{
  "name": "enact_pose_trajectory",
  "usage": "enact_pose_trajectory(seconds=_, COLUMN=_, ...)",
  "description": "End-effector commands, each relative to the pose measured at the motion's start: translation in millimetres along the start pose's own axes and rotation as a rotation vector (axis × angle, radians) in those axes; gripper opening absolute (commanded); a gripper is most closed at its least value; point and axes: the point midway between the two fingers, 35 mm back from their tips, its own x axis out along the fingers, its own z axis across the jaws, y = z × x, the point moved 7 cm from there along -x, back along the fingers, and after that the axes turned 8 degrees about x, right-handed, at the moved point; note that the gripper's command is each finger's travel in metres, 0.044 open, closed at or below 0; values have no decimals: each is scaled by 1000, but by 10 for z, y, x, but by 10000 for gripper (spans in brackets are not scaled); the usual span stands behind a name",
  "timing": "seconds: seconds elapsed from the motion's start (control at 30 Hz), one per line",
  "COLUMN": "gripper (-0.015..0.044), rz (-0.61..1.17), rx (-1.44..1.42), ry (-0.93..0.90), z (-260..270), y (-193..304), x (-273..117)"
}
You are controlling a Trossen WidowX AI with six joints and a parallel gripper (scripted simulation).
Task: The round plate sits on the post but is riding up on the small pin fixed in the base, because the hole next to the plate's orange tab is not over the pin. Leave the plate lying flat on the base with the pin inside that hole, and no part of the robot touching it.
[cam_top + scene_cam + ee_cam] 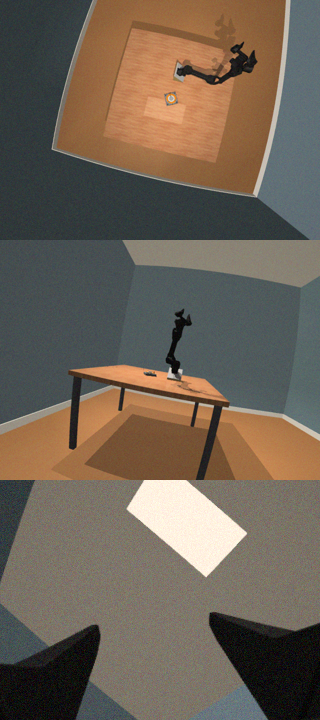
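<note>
My arm (173, 343) rises from its mount, with my gripper (184, 315) raised high, spread wide and holding nothing; in the wrist view its two dark fingers frame only the ceiling and a bright panel (186, 526). The round plate (170, 98) with its orange ring sits on the grey base (166, 103) on the worktop (144, 64), well apart from my gripper.

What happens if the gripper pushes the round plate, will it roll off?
Probably not. The plate looks threaded on a post at its middle, so a sideways push would likely spin it, not slide it. It seems thin and stiff, so it should turn as one piece. The gripper is open, far off and pointing upward.
</note>
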Motion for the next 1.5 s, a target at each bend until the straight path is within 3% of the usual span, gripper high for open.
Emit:
enact_pose_trajectory(seconds=0.0, gripper=374, rz=-13, rx=8, ry=-3, z=19, y=-20, x=21)
enact_pose_trajectory(seconds=0.13, gripper=269, rz=-266, rx=169, ry=-93, z=406, y=-505, x=385)
enact_pose_trajectory(seconds=0.3, gripper=137, rz=-392, rx=246, ry=-169, z=638, y=-856, x=527)
enact_pose_trajectory(seconds=0.47, gripper=6, rz=-652, rx=418, ry=-398, z=1122, y=-1670, x=657)
enact_pose_trajectory(seconds=0.8, gripper=0, rz=-1026, rx=627, ry=-847, z=1690, y=-2967, x=279)
enact_pose_trajectory(seconds=1.03, gripper=0, rz=-1211, rx=668, ry=-1360, z=2111, y=-3822, x=-461)
enact_pose_trajectory(seconds=1.1, gripper=0, rz=-1227, rx=661, ry=-1448, z=2164, y=-3922, x=-608)
enact_pose_trajectory(seconds=1.3, gripper=0, rz=-1211, rx=524, ry=-1984, z=2455, y=-4303, x=-1559)
enact_pose_trajectory(seconds=1.33, gripper=0, rz=-1206, rx=515, ry=-2004, z=2465, y=-4310, x=-1597)
enact_pose_trajectory(seconds=1.47, gripper=0, rz=-1052, rx=309, ry=-2360, z=2650, y=-4343, x=-2277)
